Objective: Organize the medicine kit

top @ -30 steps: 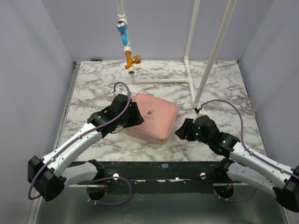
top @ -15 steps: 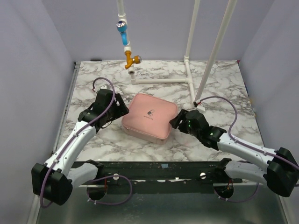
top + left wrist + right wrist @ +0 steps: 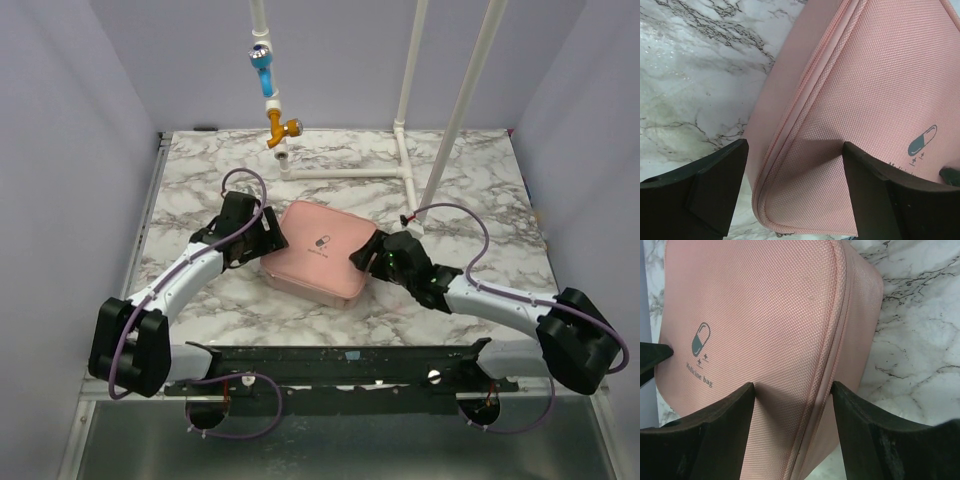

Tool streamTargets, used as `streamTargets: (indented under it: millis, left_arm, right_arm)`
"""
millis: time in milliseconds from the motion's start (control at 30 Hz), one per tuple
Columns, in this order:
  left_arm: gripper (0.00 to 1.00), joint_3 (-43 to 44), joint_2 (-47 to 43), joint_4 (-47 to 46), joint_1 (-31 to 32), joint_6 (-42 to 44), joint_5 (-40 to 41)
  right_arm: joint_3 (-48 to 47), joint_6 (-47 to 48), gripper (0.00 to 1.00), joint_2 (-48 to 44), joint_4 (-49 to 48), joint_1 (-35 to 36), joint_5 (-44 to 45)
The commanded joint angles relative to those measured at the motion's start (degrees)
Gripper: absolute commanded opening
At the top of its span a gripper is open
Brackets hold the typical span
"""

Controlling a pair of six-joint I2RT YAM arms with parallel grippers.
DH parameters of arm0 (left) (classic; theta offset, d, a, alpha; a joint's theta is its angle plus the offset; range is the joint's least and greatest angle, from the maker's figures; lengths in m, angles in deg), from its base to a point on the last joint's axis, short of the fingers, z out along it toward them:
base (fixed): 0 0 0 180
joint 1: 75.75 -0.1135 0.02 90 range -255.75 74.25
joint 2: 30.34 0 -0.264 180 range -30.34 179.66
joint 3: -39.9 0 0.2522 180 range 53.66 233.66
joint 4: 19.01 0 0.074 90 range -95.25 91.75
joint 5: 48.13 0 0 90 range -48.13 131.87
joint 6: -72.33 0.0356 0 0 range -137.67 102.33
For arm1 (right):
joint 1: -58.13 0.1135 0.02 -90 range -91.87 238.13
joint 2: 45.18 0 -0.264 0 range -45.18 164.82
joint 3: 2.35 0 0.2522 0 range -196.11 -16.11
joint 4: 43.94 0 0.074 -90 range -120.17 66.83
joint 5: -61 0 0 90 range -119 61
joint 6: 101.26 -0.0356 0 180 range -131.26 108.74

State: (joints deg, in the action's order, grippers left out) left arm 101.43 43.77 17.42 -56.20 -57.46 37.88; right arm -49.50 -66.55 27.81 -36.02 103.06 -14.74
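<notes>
Apparently nearly done: the pink zippered fabric medicine kit (image 3: 320, 250) lies closed mid-way across the marble table (image 3: 480, 190), left gripper (image 3: 271, 240) and right gripper (image 3: 363, 257) both spread astride its opposite edges.

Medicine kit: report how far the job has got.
Done, apparently: the medicine kit lies closed on the table, logo up. In hand: the left hand and right hand straddle opposite edges, fingers open. Left: unclear whether it needs opening; its contents are hidden.
</notes>
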Motion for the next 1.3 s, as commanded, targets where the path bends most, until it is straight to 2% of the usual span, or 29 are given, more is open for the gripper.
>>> streamTargets:
  millis: [0, 333, 667, 800, 1000, 1100, 1267]
  left_arm:
    - [0.77, -2.55, 0.35, -3.33, -0.22, 2.00, -4.90]
    - [0.72, -9.86, -7.23, -1.18, -0.12, 0.16, -7.76]
    - [0.71, -18.17, -24.15, 6.14, 0.05, -2.89, -7.46]
    - [0.71, -16.67, -31.08, 11.14, 0.05, -3.02, -7.50]
    - [0.74, -8.09, -37.06, 21.94, -0.05, -1.36, -1.47]
    - [0.74, -5.35, -38.88, 25.60, -0.04, -0.40, -0.90]
    - [0.74, -3.01, -40.01, 28.72, -0.04, 0.43, -2.71]
  right_arm:
    - [0.48, 0.20, 0.65, 1.51, -4.11, 0.25, -4.49]
    - [4.10, 0.84, 0.61, 0.58, -7.58, 0.40, -13.21]
    - [4.21, 3.72, 0.60, -3.84, -3.20, 2.75, -13.51]
    - [-1.37, 10.64, 0.64, -7.72, 7.09, 2.71, -9.51]
    - [-7.54, 18.75, 0.69, -13.79, 21.37, 2.71, -4.66]
    - [-8.73, 23.20, 0.71, -16.09, 25.76, 2.70, -7.70]
    - [-8.75, 24.34, 0.71, -19.83, 31.30, 2.71, -8.73]
